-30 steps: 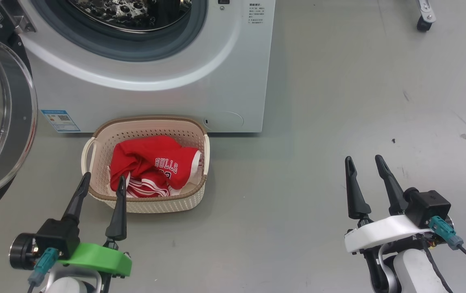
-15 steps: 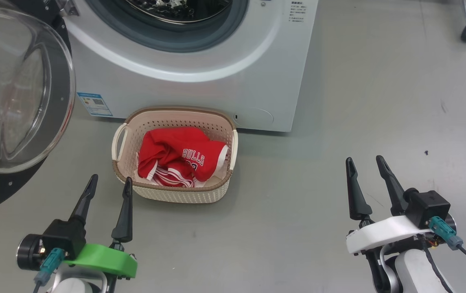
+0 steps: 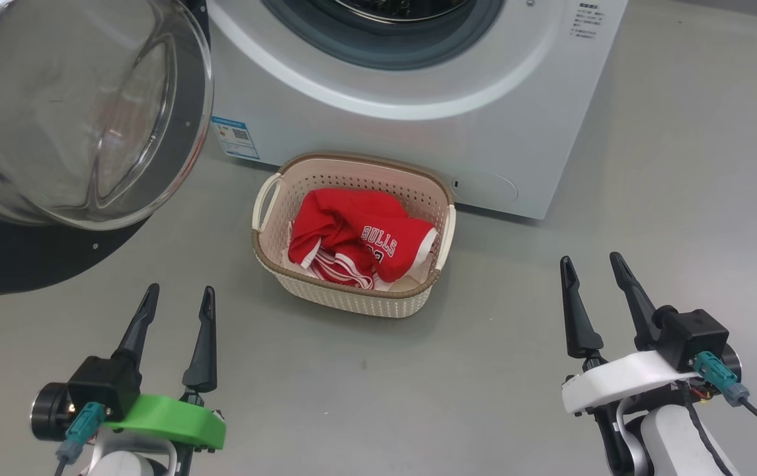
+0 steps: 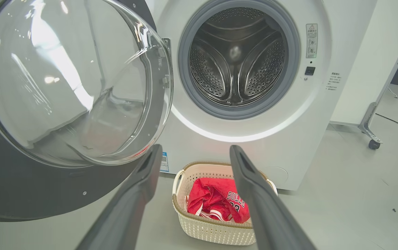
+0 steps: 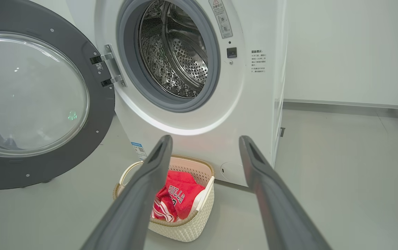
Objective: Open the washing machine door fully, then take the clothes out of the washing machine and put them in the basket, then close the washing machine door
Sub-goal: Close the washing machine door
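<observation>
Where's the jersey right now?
Head view, centre: the jersey lies in the basket on the floor, just in front of the washing machine and right of its open door.

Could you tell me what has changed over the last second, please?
The camera turned left, so the washing machine, its open door and the basket slid right in the picture together. The clothes still lie in the basket. The left gripper and right gripper stayed open and empty.

The washing machine door [image 3: 80, 112] stands open at upper left. The basket [image 3: 352, 301], holding the red BULLS jersey [image 3: 352, 231], sits on the floor [image 3: 484, 370] just before the washing machine [image 3: 418, 132]. Left gripper [image 3: 180, 289] and right gripper [image 3: 590, 257]: empty, fingers apart.
</observation>
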Available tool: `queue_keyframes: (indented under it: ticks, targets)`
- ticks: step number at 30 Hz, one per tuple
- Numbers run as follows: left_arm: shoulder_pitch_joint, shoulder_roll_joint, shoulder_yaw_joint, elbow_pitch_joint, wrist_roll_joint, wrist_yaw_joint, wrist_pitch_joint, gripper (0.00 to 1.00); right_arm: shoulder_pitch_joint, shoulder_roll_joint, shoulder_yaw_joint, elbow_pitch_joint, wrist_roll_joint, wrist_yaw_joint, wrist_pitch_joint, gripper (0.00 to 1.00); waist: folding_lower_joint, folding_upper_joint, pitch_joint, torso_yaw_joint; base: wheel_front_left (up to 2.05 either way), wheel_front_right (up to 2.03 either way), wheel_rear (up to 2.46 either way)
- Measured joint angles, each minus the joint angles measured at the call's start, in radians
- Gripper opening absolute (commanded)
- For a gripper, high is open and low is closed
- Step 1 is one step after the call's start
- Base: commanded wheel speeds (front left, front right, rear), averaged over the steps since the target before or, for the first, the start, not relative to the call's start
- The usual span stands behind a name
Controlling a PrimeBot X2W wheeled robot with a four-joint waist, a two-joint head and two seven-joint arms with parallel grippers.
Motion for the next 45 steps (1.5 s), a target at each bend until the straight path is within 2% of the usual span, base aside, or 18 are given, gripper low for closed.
queue_keyframes:
  ticks: [19,45]
  targets:
    - [-0.001,-0.001,-0.002,0.001,0.0,0.021,0.0,1.0,-0.004,0.0,0.023,0.016,-0.01,0.009,0.0,1.0,0.0,0.0,-0.001,0.173,0.0,0.0,0.0]
    - [0.003,-0.003,0.0,-0.018,0.002,0.033,0.0,1.0,-0.009,0.002,0.047,0.04,-0.011,0.015,0.0,1.0,0.0,0.0,-0.036,0.226,0.0,0.0,0.0]
